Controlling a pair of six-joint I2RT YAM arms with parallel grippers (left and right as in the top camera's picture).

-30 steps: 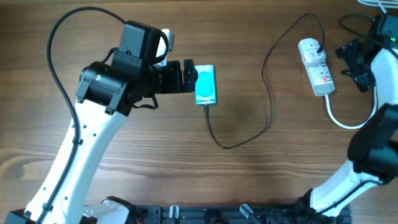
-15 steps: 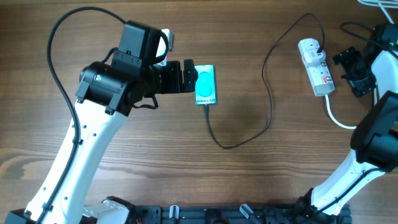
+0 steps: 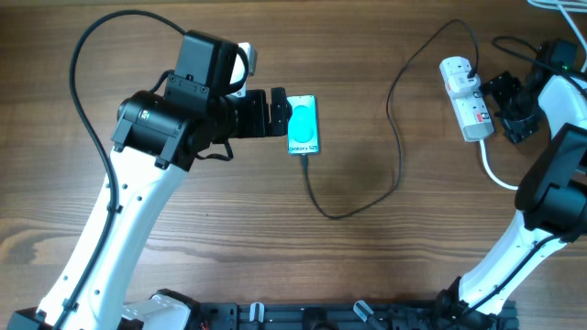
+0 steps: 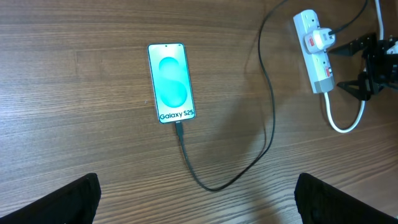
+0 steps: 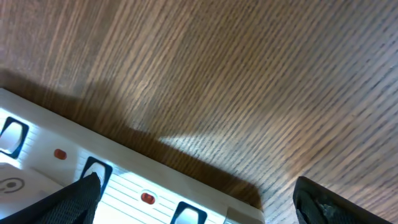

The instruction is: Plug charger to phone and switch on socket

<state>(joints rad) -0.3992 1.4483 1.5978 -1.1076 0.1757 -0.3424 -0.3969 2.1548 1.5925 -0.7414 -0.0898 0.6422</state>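
The phone (image 3: 304, 126) lies flat on the table with its teal screen up; it also shows in the left wrist view (image 4: 171, 83). The charger (image 3: 341, 213) runs from the phone's bottom edge, where its tip (image 4: 178, 128) sits against the port, in a loop to a plug on the socket (image 3: 466, 98). My left gripper (image 3: 279, 113) is open and empty, just left of the phone. My right gripper (image 3: 509, 107) is open and empty, right beside the socket. In the right wrist view the socket (image 5: 124, 180) with its red switch marks (image 5: 147, 198) lies between the open fingers (image 5: 196, 199).
The socket's thick white cord (image 3: 495, 174) curves off to the right behind my right arm. The robots' black cables (image 3: 87, 110) arc over the left and right of the wooden table (image 3: 211, 229). The left wrist view also shows the socket (image 4: 316, 53) and the right gripper (image 4: 370, 68).
My right gripper has moved left and closer to the socket. The left arm, phone and charger have not moved.
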